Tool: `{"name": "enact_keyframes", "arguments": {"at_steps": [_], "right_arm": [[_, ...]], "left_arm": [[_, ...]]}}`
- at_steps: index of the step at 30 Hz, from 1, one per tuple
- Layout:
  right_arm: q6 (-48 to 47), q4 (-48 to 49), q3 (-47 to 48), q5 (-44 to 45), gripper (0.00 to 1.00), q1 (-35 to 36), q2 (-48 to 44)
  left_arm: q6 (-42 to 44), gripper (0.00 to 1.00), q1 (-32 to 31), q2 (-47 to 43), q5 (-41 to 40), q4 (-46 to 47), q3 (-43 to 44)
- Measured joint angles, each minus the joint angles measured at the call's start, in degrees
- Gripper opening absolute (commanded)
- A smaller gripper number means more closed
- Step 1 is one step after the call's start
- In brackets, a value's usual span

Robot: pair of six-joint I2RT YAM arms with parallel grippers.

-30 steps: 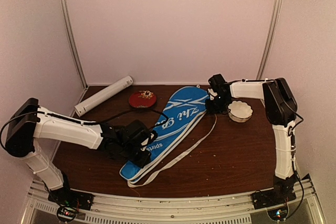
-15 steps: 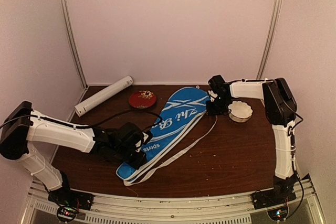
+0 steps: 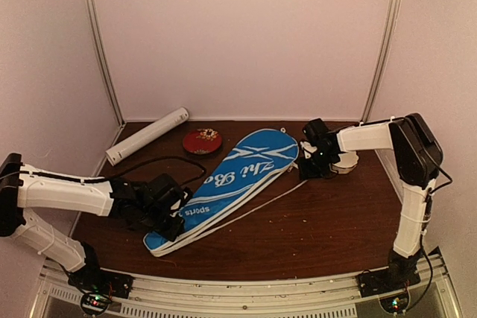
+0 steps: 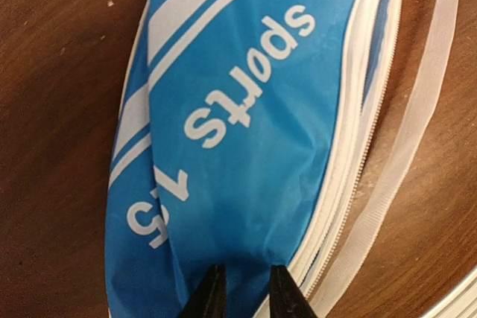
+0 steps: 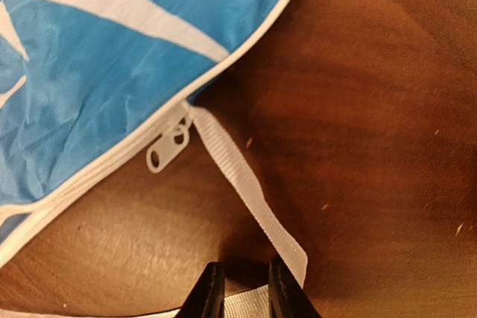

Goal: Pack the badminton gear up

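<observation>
- The racket bag (image 3: pixel 227 180) lies flat and slantwise on the table (image 3: pixel 320 221). Its narrow end is at the left gripper (image 4: pixel 242 281) and its broad rounded end is just beside the right gripper (image 5: pixel 244 281).
- In the left wrist view, the left gripper's fingers are nearly together, and a fold of the bag's blue cloth is pinched between their tips. The white word "sports" runs away from the tips, and the white zip edge passes just to the right of them.
- The right gripper's fingers are also drawn close. The white webbing of the strap (image 5: pixel 238 176) sits in the narrow gap between them.
- From that grip the strap climbs ahead of the fingers to the corner of the bag, where it is sewn in. The white zip pull (image 5: pixel 165 150) lies on the wood just left of that point.
- The rest of the strap trails along the bag's near edge toward the left gripper.
- The long white tube (image 3: pixel 147 135) lies well beyond the left gripper, toward the far left corner.
- The small red dish (image 3: pixel 202 141) sits beyond the left gripper too, near the bag's far edge.
- The white scalloped bowl (image 3: pixel 345 162) is just past the right gripper, partly hidden by that arm.
</observation>
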Motion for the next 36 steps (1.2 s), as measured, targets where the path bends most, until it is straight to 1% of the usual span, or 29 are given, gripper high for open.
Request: {"name": "enact_keyframes", "arguments": {"at_steps": [6, 10, 15, 21, 25, 29, 33, 36], "right_arm": [[0.2, 1.4, -5.6, -1.4, 0.25, 3.0, -4.0], [1.2, 1.6, -4.8, -2.3, 0.29, 3.3, -4.0], [5.0, 3.5, -1.3, -3.5, 0.31, 3.3, -3.6], [12.0, 7.3, -0.4, -4.6, 0.29, 3.3, -2.4], [17.3, 10.3, -1.8, -4.5, 0.25, 3.3, -2.2], [21.9, 12.1, -2.9, -3.6, 0.24, 3.3, -2.0], [25.0, 14.2, -4.8, -2.0, 0.23, 3.3, -2.0], [26.4, 14.7, -5.5, -1.2, 0.23, 3.3, -1.7]], "left_arm": [[0.1, 0.3, 2.2, -3.0, -0.8, -3.5, -0.8], [0.8, 0.33, 2.4, -2.3, -0.7, -3.5, -0.2], [1.4, 0.34, 2.9, -0.5, -0.3, -2.6, 1.2], [1.8, 0.35, 3.5, -0.3, -0.1, -1.0, 1.7], [2.1, 0.35, 4.1, -0.3, 0.1, -0.5, 1.7], [2.2, 0.35, 4.4, -0.3, 0.3, -0.3, 1.7], [2.3, 0.35, 4.5, -0.3, 0.3, 0.0, 1.7], [2.4, 0.35, 4.7, -0.3, 0.5, 0.3, 1.7]]}}
